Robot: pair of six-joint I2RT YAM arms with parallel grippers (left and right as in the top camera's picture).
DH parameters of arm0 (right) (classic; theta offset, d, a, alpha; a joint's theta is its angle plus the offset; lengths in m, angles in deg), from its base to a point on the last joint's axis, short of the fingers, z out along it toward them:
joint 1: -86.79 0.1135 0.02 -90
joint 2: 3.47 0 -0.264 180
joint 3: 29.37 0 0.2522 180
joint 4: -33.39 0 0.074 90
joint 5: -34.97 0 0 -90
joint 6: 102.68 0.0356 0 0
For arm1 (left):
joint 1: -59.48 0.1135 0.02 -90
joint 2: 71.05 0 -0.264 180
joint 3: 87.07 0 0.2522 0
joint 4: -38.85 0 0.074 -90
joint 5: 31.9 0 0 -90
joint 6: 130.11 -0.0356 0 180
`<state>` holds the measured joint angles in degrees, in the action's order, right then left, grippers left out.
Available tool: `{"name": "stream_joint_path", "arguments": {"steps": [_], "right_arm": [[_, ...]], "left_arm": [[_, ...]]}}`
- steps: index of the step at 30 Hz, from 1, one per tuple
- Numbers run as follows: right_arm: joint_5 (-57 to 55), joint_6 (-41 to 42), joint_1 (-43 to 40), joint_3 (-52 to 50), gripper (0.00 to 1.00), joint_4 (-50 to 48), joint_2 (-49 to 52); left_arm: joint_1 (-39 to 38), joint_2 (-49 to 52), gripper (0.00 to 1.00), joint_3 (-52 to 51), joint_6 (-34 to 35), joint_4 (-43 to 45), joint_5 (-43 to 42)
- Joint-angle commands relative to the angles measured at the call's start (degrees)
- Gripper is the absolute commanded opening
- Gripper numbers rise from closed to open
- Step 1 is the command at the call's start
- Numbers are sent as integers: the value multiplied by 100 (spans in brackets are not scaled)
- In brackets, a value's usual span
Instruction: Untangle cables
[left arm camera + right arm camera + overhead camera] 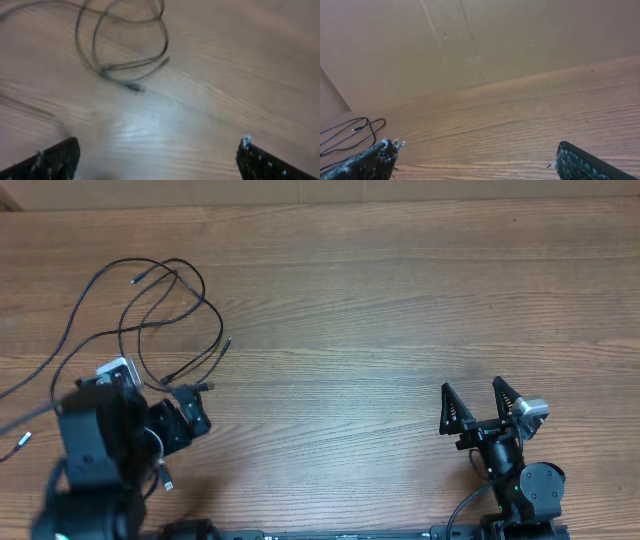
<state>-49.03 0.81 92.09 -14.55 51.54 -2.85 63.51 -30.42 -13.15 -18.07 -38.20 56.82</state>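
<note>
The cables (pixel 160 305) are thin black cords lying in loose overlapping loops at the far left of the wooden table, with plug ends spread out and one pale tip (pixel 22 442) at the left edge. In the left wrist view the loops (pixel 125 45) lie ahead of the fingers, blurred. My left gripper (pixel 190 405) is open and empty just below the loops, near a plug end (pixel 205 387). My right gripper (pixel 482 402) is open and empty at the front right, far from the cables. The right wrist view shows a cable loop (pixel 355 131) far off to the left.
A brown cardboard wall (pixel 480 45) stands along the table's far edge. Thicker black robot wires (pixel 470 510) run by the right arm's base at the front edge. Bare wood (pixel 380 330) lies between the two arms.
</note>
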Motion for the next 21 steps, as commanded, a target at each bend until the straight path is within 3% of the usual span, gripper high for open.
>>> {"name": "stream_joint_path", "arguments": {"steps": [1, 6, 11, 21], "right_arm": [[-15, 11, 22, -61, 100, -26, -46], [-15, 11, 22, -61, 100, -26, -46], [-15, 11, 22, -61, 100, -26, -46], [-15, 11, 22, -61, 100, -26, -46]], "left_arm": [[-177, -844, 100, -1147, -111, 1086, 190], [-433, -2026, 100, -2820, -111, 3261, 192], [-527, -2874, 100, -4175, -105, 4837, 188], [-531, -3727, 99, -5615, -107, 5869, 195]]}}
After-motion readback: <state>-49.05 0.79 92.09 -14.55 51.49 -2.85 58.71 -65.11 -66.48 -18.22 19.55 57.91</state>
